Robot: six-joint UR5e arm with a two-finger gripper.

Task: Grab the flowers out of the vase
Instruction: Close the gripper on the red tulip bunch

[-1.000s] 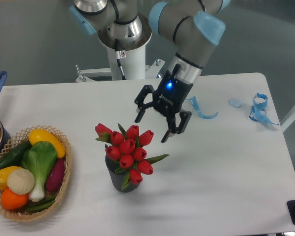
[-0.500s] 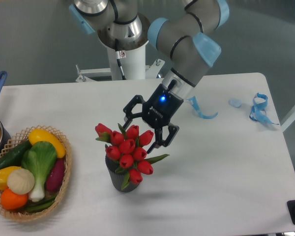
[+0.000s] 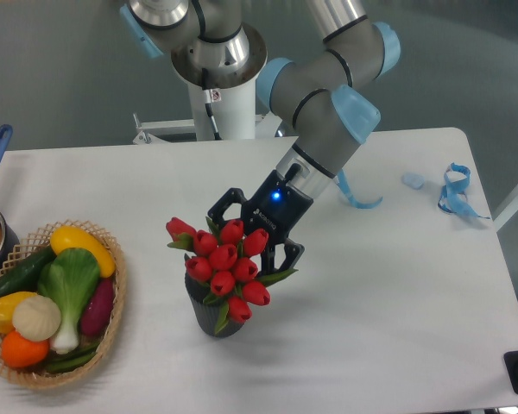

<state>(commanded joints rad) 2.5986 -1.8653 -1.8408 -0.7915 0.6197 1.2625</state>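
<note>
**Tool spread behind the tulip bunch**

The black two-finger tool [image 3: 252, 231] hung with its fingers apart, straddling the back of the bunch of red tulip buds with green leaves [image 3: 223, 266]. About ten buds showed. The bunch stood in one small dark grey ribbed vase [image 3: 212, 316] near the middle of the white table [image 3: 380, 302]. One woven basket of vegetables [image 3: 50, 304] sat well to the side, at the table's edge. Bare tabletop lay on the bunch's other side.
</note>
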